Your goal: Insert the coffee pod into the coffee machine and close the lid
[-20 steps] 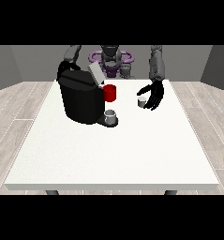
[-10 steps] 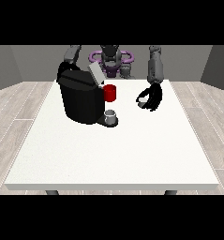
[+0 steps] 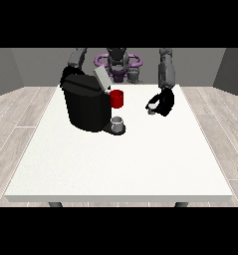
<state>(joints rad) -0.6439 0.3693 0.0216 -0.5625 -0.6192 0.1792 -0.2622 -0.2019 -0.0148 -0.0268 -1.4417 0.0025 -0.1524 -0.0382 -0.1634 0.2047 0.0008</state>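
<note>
A black coffee machine [image 3: 86, 107] stands on the white table [image 3: 120, 159] at the view's left, its grey lid [image 3: 101, 78] tilted up and open. A red part [image 3: 117, 98] shows at its front, and a small grey cup [image 3: 118, 122] sits on its base. The hand at the view's right [image 3: 162, 102] hovers just above the table to the right of the machine, fingers curled round a small pale coffee pod [image 3: 152, 108]. The hand at the view's left [image 3: 67, 72] is mostly hidden behind the machine's top rear corner.
The robot's torso [image 3: 118, 64] with a purple ring stands behind the table's far edge. Bare white table stretches from the machine toward the near edge. Wooden floor surrounds the table.
The hand at the view's right has closed its fingers round the pod. The machine and the other hand have stayed put.
</note>
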